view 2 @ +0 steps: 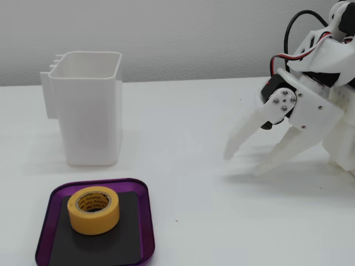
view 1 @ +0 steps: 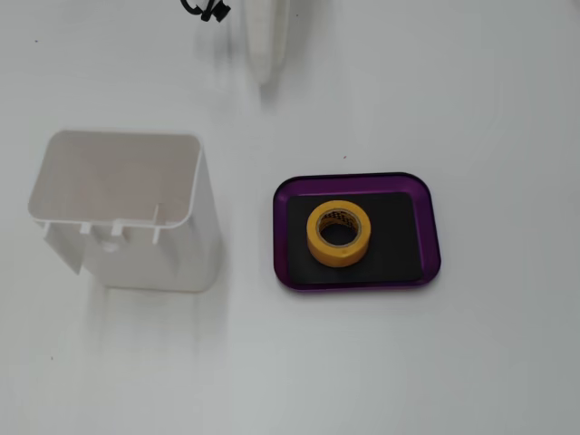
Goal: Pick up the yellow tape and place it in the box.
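The yellow tape [view 1: 339,233] lies flat inside the purple tray, the box [view 1: 433,227], on its black floor; it shows in both fixed views, tape [view 2: 93,210] and box [view 2: 144,221]. My white gripper [view 2: 241,162] is open and empty, hanging just above the table far to the right of the tray in a fixed view. In a fixed view from above only one white fingertip [view 1: 265,50] enters from the top edge, well away from the tray.
A tall white plastic bin [view 1: 127,204] stands left of the tray, seen behind it in a fixed view [view 2: 89,111]. Black cables [view 1: 204,9] sit at the top edge. The arm's body [view 2: 327,83] fills the right side.
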You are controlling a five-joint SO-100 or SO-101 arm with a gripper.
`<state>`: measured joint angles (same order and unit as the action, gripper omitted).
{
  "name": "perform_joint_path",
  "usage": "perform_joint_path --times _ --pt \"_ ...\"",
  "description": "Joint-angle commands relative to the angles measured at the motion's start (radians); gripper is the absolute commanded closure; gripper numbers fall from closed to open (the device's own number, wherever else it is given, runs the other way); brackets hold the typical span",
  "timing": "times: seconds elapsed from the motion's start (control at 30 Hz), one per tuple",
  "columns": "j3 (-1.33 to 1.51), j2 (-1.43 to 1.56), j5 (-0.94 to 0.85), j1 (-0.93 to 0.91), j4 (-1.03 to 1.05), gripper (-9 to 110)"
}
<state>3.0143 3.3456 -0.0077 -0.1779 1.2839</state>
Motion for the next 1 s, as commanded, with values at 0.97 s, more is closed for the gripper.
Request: perform_joint_path --times 0.97 --pt "0.012 0.106 0.020 0.000 0.012 102"
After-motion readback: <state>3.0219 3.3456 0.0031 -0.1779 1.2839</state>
